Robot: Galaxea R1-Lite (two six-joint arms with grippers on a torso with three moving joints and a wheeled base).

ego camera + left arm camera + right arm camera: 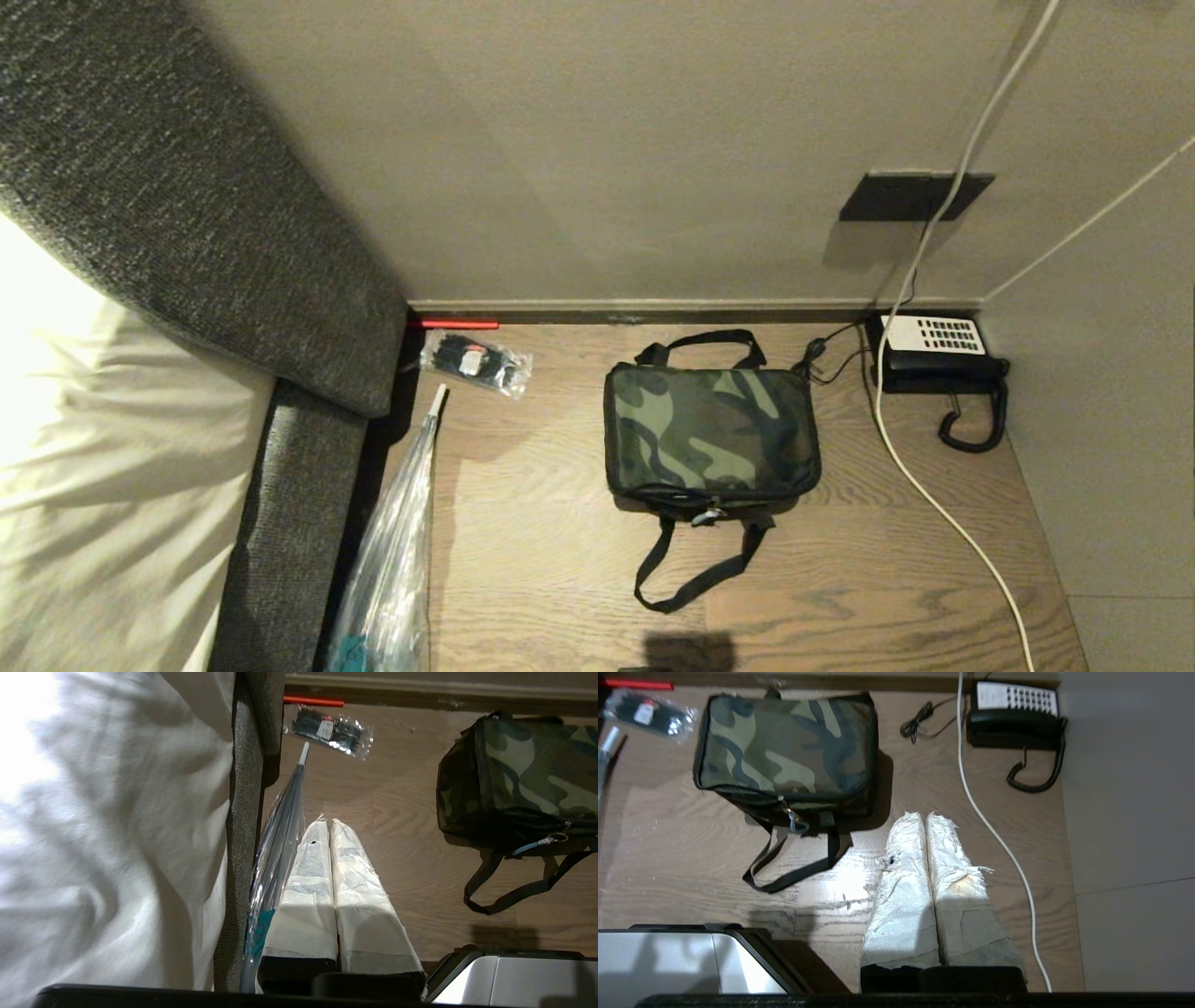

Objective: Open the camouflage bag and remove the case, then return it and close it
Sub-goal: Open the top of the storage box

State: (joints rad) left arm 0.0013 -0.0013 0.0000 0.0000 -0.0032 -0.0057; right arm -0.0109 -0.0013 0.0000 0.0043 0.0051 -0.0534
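Camouflage fabric hid the case entirely: the camouflage bag (pixel 711 431) sat zipped shut on the wooden floor (pixel 532 523), handles splayed. Left gripper (pixel 325 822) and right gripper (pixel 921 815) hung pressed closed, empty.

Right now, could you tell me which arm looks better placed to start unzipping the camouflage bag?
Probably the right. The right gripper hangs shut close beside the closed camouflage bag, near its zipper pull. The left gripper, also shut, hangs farther away beside the bed's edge.
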